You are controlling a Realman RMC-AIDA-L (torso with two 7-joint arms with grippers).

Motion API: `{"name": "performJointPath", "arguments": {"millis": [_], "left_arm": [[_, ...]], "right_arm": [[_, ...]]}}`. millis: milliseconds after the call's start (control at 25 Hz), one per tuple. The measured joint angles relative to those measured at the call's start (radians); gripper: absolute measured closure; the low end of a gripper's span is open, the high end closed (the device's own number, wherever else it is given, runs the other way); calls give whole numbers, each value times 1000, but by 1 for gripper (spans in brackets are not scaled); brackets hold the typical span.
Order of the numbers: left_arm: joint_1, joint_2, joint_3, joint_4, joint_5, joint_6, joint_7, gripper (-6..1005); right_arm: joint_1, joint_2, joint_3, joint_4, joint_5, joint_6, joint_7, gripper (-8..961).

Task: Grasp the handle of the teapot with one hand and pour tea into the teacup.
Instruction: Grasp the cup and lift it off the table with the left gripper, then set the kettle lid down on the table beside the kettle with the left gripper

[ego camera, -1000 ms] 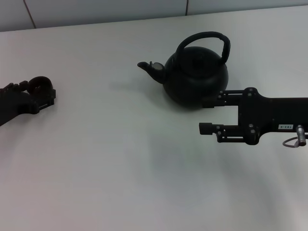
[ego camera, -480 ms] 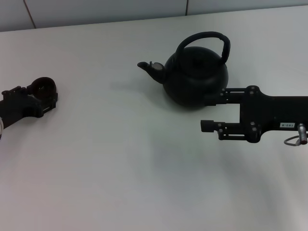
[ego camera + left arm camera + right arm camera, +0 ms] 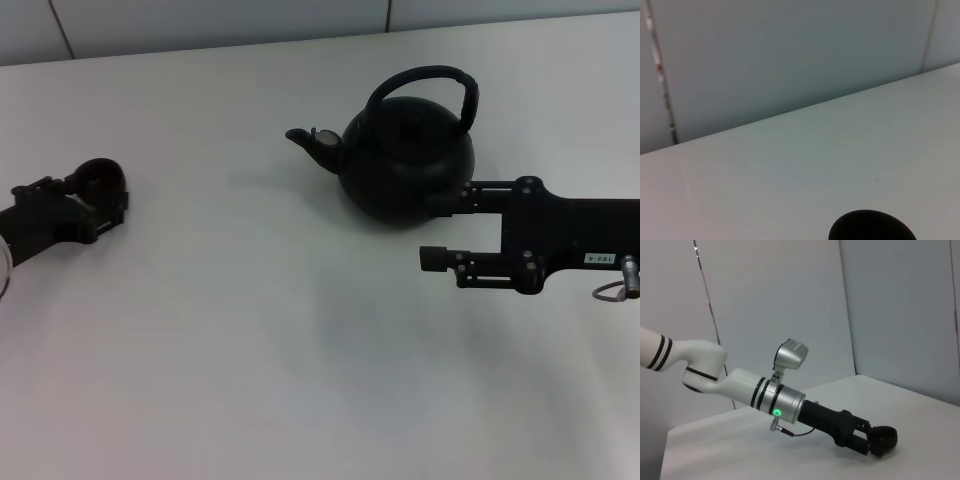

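Note:
The black teapot [image 3: 405, 165] stands upright at the middle back of the white table, spout pointing left, its arched handle [image 3: 425, 78] raised over the lid. My right gripper [image 3: 440, 232] is open and empty, high above the table near the teapot's right side; one finger [image 3: 450, 206] only overlaps the pot's body in the head view, not touching the handle. My left gripper [image 3: 88, 205] at the far left is shut on the small black teacup [image 3: 101, 178]. The right wrist view shows the left arm holding the teacup [image 3: 883, 436] just above the table. The teacup's rim [image 3: 872, 228] shows in the left wrist view.
The white table [image 3: 280, 340] runs back to a grey wall panel [image 3: 220, 20]. Bare tabletop lies between the teacup and the teapot's spout [image 3: 305, 138].
My left gripper has carried the teacup a little to the right, toward the teapot. My right gripper has shifted slightly right. The teapot has not moved.

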Motion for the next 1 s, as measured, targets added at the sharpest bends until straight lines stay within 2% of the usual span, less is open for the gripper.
{"name": "performJointPath", "arguments": {"millis": [400, 1000], "left_arm": [[17, 4, 1, 6, -9, 185, 0, 325], [42, 6, 1, 7, -9, 304, 0, 319]], "right_arm": [[-4, 0, 2, 5, 0, 2, -8, 310], [-50, 0, 2, 8, 14, -20, -62, 310]]}}
